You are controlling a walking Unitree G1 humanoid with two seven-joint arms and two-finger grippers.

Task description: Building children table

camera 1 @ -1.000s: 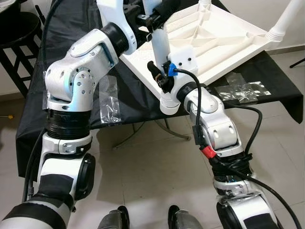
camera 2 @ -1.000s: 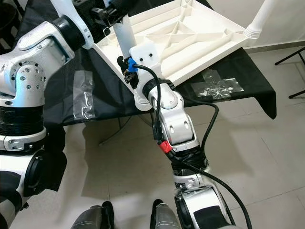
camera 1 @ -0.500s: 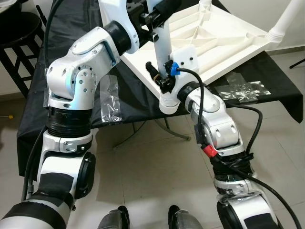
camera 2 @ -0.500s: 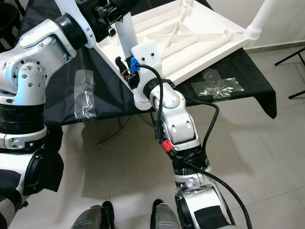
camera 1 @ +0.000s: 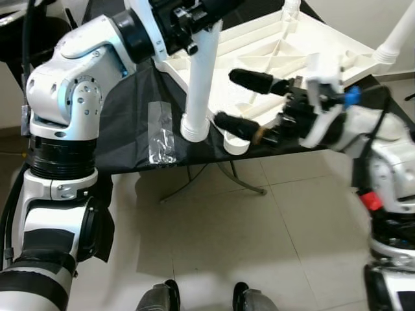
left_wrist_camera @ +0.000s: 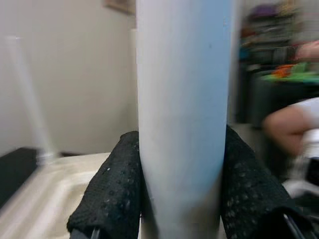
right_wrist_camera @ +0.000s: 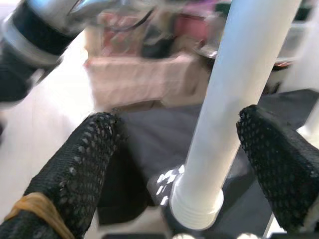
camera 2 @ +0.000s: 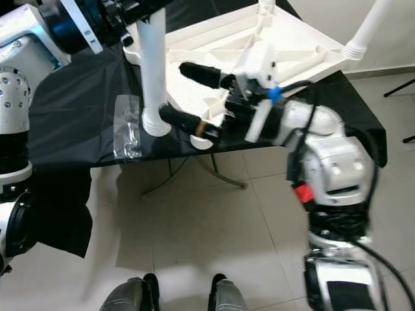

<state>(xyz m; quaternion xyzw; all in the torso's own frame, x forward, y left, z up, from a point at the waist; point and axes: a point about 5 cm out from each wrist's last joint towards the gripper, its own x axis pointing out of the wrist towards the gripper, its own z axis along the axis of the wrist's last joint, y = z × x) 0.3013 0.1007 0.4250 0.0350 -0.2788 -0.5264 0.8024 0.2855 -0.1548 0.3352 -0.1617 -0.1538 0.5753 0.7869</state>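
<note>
In the left eye view the left arm reaches forward, bent at the elbow, its left tool (camera 1: 194,13) clamped on a white table leg (camera 1: 198,84) that hangs upright beside the upturned white tabletop (camera 1: 292,45). The tabletop lies on the black-draped table (camera 1: 130,110) beside a clear plastic bag (camera 1: 161,133), above pale floor tiles (camera 1: 220,246). The right arm stretches leftward, its right tool (camera 1: 241,100) spread wide near the leg's lower end. In the left wrist view dotted fingers (left_wrist_camera: 112,191) pinch the leg. In the right wrist view the parted fingers (right_wrist_camera: 79,164) flank the leg without touching it.
</note>
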